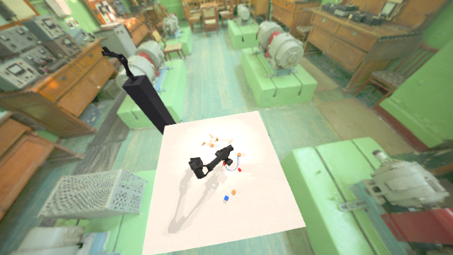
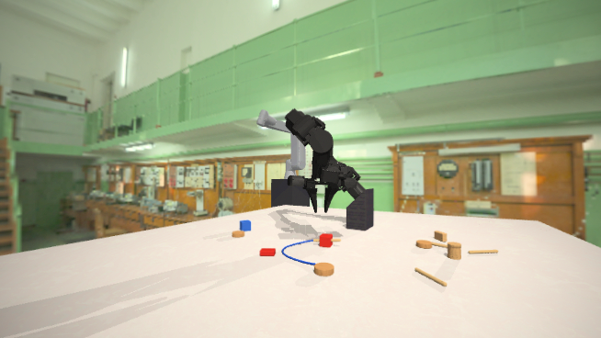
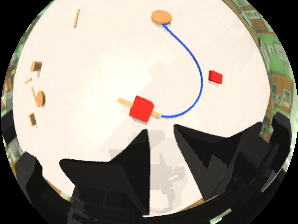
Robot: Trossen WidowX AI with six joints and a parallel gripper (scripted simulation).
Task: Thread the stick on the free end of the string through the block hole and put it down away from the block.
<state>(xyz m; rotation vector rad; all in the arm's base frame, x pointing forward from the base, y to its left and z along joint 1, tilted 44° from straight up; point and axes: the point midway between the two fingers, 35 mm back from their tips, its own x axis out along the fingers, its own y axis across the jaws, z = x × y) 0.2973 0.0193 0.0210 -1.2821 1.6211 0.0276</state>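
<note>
The red block [image 1: 224, 163] [image 2: 325, 240] [image 3: 142, 109] stands on the table. The wooden stick [image 2: 336, 240] [image 3: 123, 101] lies through its hole, with a long part out on one side and a short part out on the other. The blue string [image 1: 237, 166] [image 2: 283, 252] [image 3: 201, 82] leaves the short part and curves to the round wooden button [image 1: 239, 154] [image 2: 323, 269] [image 3: 161, 17]; no string shows on the block's other side. My gripper [image 2: 321, 211] [image 3: 160, 131] is partly open and empty, pointing down above the table, behind the block in the exterior view.
A small red brick [image 1: 240, 170] [image 2: 267, 252] [image 3: 215, 77] lies beside the string. A blue cube [image 1: 226, 198] [image 2: 245, 225] and a wooden disc [image 1: 233, 192] [image 2: 238, 234] lie apart. Loose sticks [image 2: 430, 276] [image 2: 483, 252], a wooden cylinder [image 2: 454, 251] and another disc [image 2: 424, 244] lie on the right in the exterior view.
</note>
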